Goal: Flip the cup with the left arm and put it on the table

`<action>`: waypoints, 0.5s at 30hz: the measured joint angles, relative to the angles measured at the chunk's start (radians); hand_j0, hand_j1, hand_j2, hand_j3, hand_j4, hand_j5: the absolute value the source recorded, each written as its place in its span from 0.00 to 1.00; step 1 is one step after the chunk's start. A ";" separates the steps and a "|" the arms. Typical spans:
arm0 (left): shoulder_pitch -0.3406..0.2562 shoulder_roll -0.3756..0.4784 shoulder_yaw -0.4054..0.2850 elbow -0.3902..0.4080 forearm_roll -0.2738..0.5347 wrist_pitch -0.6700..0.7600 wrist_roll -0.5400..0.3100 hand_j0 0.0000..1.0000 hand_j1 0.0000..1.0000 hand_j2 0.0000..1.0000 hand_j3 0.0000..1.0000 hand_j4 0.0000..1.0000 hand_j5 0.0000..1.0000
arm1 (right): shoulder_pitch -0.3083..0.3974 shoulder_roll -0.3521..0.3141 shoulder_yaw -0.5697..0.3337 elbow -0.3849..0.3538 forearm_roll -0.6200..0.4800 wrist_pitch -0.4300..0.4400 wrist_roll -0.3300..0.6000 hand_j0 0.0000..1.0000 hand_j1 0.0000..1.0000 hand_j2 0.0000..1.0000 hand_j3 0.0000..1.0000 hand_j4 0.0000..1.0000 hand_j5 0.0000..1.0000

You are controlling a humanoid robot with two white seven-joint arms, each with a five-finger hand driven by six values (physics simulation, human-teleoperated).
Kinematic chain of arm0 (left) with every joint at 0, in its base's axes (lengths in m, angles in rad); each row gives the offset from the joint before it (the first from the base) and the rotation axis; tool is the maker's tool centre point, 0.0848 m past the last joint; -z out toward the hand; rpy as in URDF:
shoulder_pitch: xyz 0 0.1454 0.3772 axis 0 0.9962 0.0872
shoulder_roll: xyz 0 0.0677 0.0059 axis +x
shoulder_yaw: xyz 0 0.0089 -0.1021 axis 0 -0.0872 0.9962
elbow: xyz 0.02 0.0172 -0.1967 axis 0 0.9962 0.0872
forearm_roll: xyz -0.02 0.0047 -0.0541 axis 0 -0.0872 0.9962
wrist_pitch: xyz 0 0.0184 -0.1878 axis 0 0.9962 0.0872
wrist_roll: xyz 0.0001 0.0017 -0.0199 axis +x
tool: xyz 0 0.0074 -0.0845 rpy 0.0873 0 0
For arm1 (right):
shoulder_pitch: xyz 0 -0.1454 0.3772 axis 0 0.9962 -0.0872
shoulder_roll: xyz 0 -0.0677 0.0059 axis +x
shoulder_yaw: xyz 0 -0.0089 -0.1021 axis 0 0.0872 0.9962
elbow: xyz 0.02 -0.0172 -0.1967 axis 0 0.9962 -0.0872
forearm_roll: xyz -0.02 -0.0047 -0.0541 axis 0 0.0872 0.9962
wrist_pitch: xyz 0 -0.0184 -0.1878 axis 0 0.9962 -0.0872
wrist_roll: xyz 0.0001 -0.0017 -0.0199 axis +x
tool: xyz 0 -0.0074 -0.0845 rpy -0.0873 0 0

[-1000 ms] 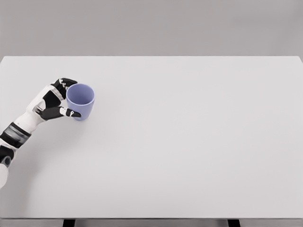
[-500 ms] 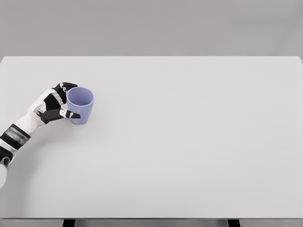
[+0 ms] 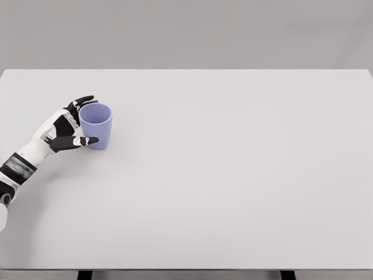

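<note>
A lavender cup stands upright, mouth up, on the left part of the white table. My left hand is at the cup's left side, its arm coming in from the lower left. The fingers reach straightened past the far rim, and the thumb lies stretched out along the near base. The hand brackets the cup loosely and does not clasp it. The right arm is out of view.
The table's front edge runs along the bottom of the picture, with dark legs below it. A plain grey wall stands behind the table.
The cup has settled upright and shifted slightly left. The fingers and thumb, curled around it before, have straightened and loosened their hold.
</note>
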 measured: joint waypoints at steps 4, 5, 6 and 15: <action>0.000 0.001 0.005 -0.001 0.000 -0.011 0.000 1.00 1.00 1.00 1.00 1.00 1.00 | 0.000 0.000 0.000 0.000 0.000 0.000 0.000 1.00 1.00 1.00 1.00 1.00 1.00; 0.000 0.002 0.010 -0.001 0.000 -0.012 0.000 1.00 1.00 1.00 1.00 1.00 1.00 | 0.000 0.000 0.000 0.000 0.000 0.000 0.000 1.00 1.00 1.00 1.00 1.00 1.00; 0.002 0.002 0.014 -0.004 0.000 -0.014 0.000 1.00 1.00 1.00 1.00 1.00 1.00 | 0.000 0.000 0.000 0.000 0.000 0.000 0.000 1.00 1.00 1.00 1.00 1.00 1.00; 0.005 0.007 0.045 -0.051 0.001 -0.017 0.000 1.00 1.00 1.00 1.00 1.00 1.00 | 0.000 0.000 0.000 0.000 0.000 0.000 0.000 1.00 1.00 1.00 1.00 1.00 1.00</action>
